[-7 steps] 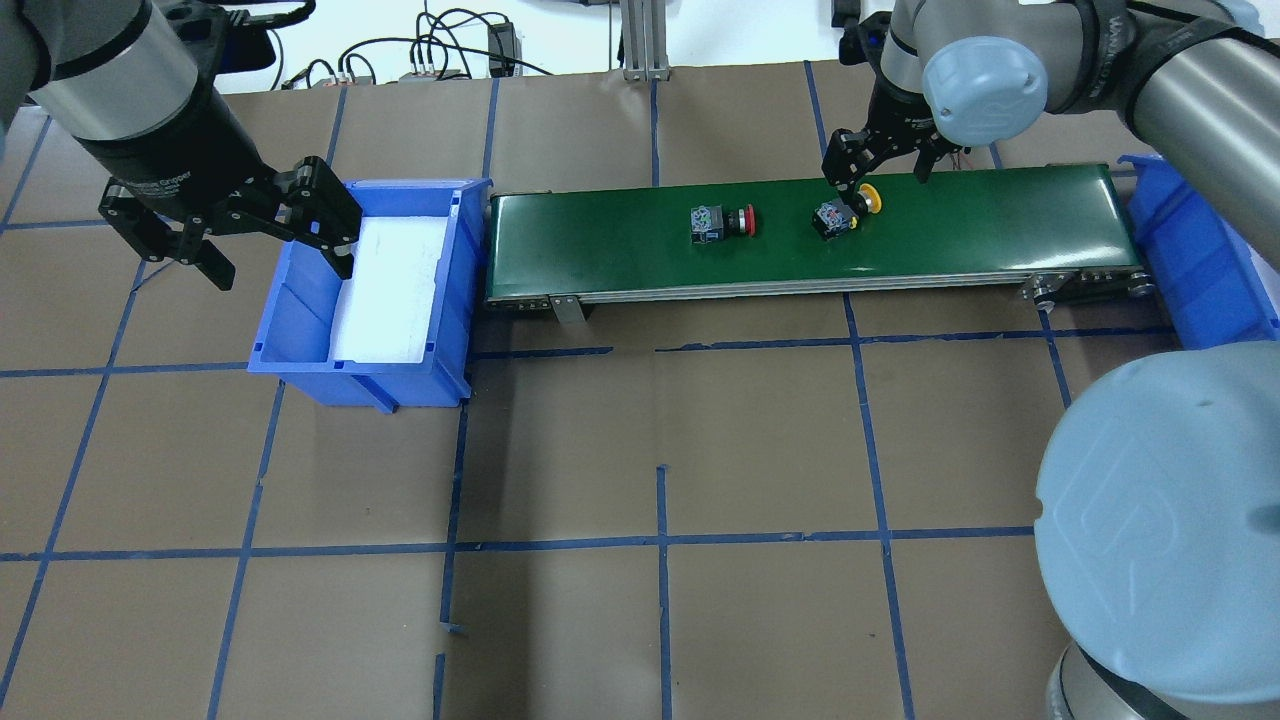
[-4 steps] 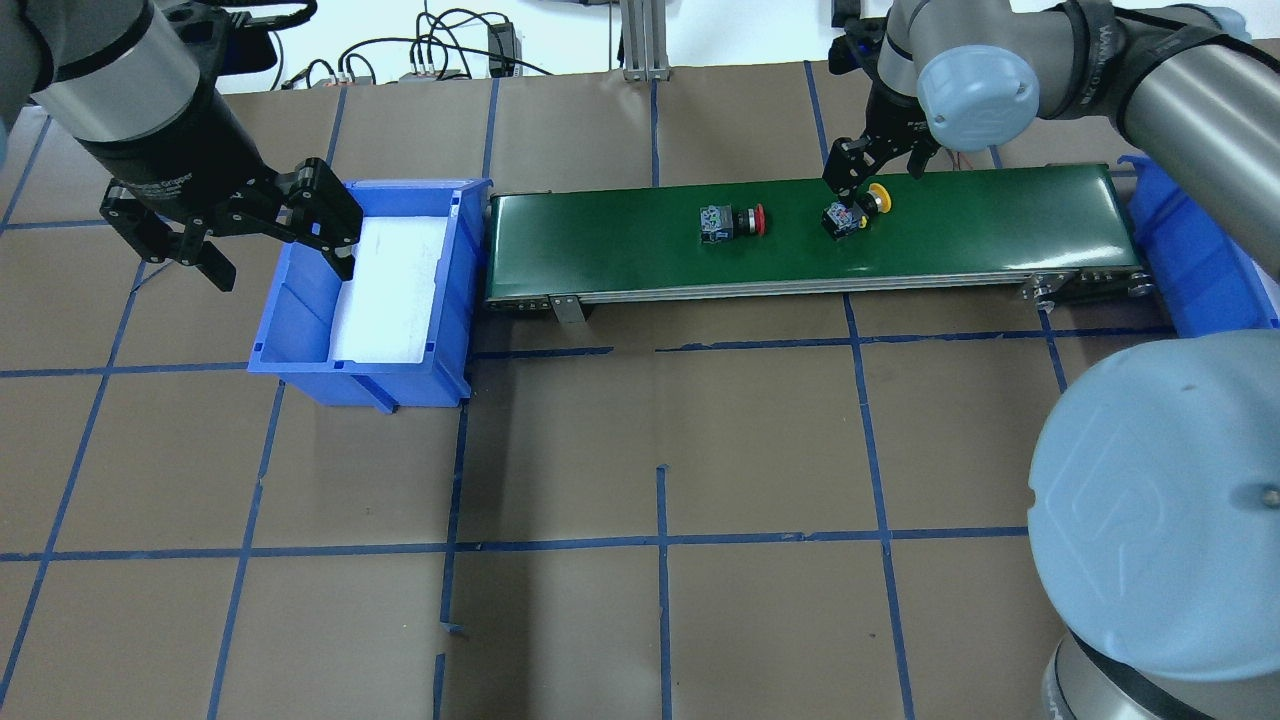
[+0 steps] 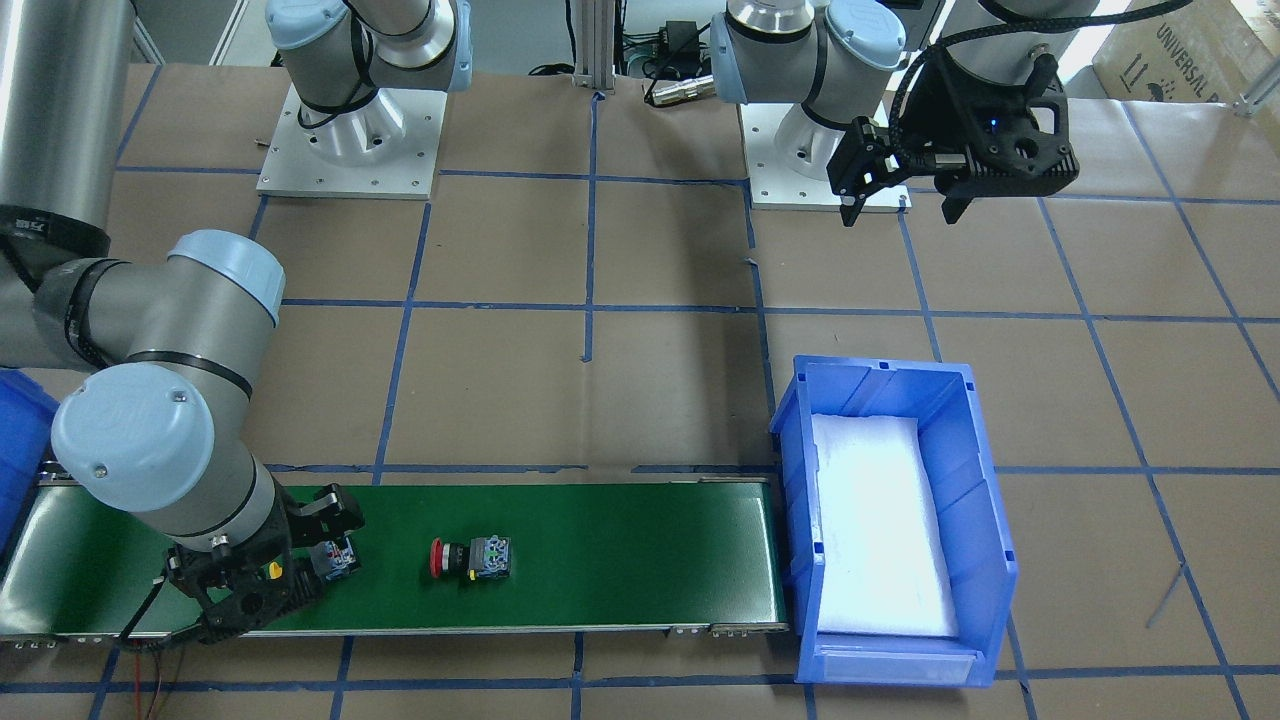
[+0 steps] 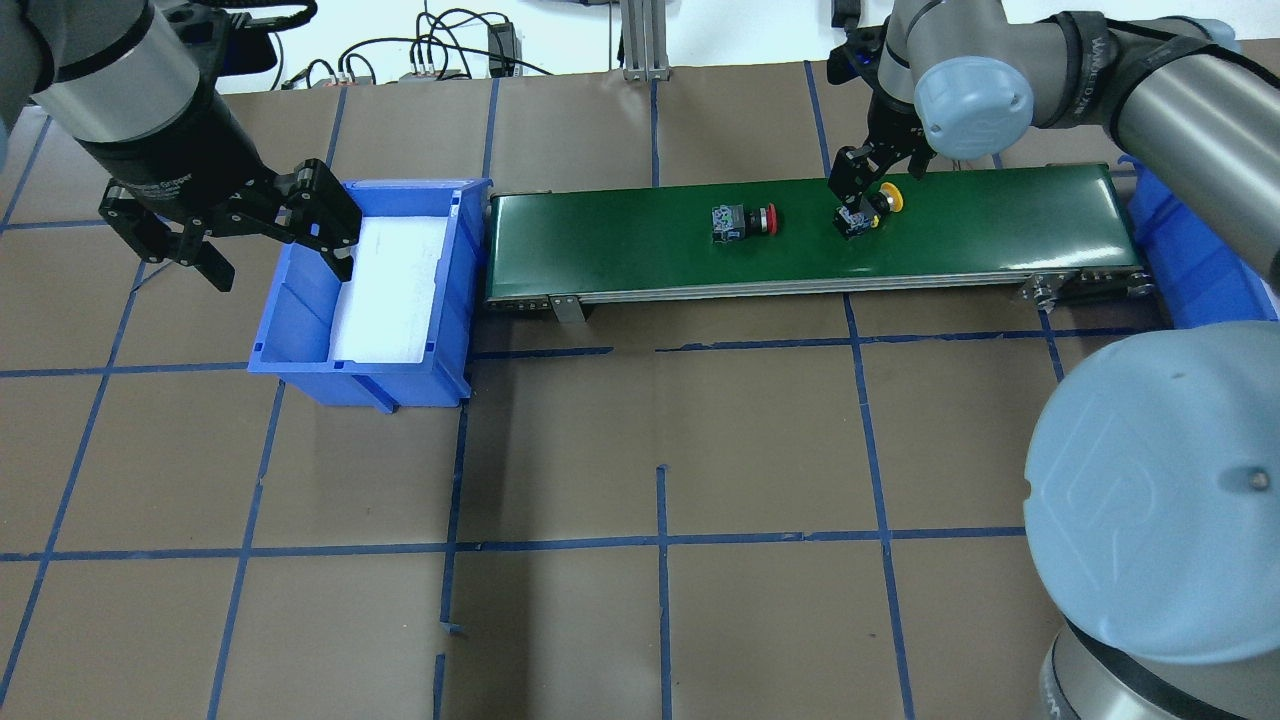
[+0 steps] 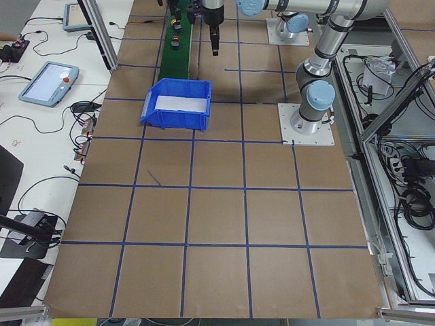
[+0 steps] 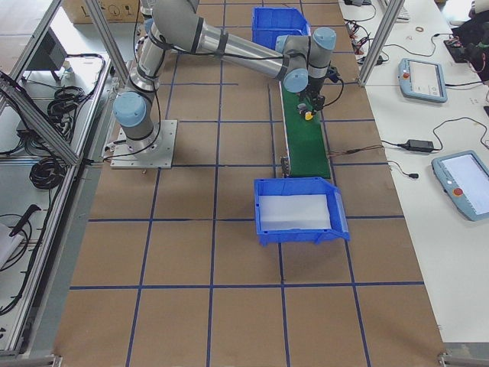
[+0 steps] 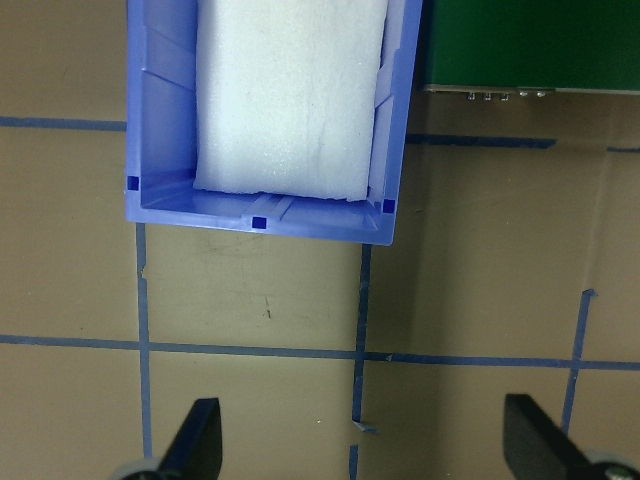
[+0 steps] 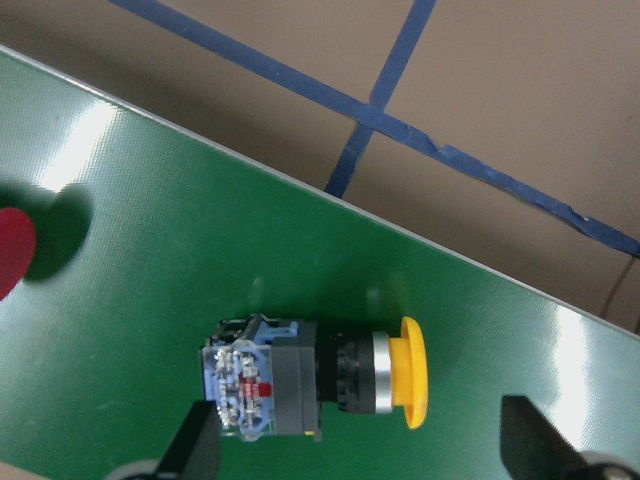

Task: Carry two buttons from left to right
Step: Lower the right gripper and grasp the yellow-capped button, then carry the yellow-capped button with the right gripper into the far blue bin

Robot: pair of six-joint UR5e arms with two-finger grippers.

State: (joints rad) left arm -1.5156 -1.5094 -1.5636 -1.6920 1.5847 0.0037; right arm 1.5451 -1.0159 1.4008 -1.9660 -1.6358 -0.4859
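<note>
Both buttons have slid to the right along the long green conveyor belt since a second ago, and the right gripper has followed the leading one; the left gripper has not shifted, hanging released over the table beside the blue plastic bin lined with white foam.

We see the yellow mushroom-capped push-button with the grey-black blocky body lying on its side on the belt, its cap toward the far blue bin at the belt's right end; the right gripper's fingers stand wide apart on either side of it, touching nothing; the red-capped push-button of the same blocky build lies on the belt behind it, well apart.

We judge 3 risks:
- the target is drifting, so a late squeeze could catch only the cap or miss;
- the fingers seem lined up along the button's length (cap at 1 end, terminal face at the other), and the rounded cap could slip out or tip the button;
- while we deal with the 1st button, the 2nd rides on unattended and may reach the belt's end before we return.
</note>
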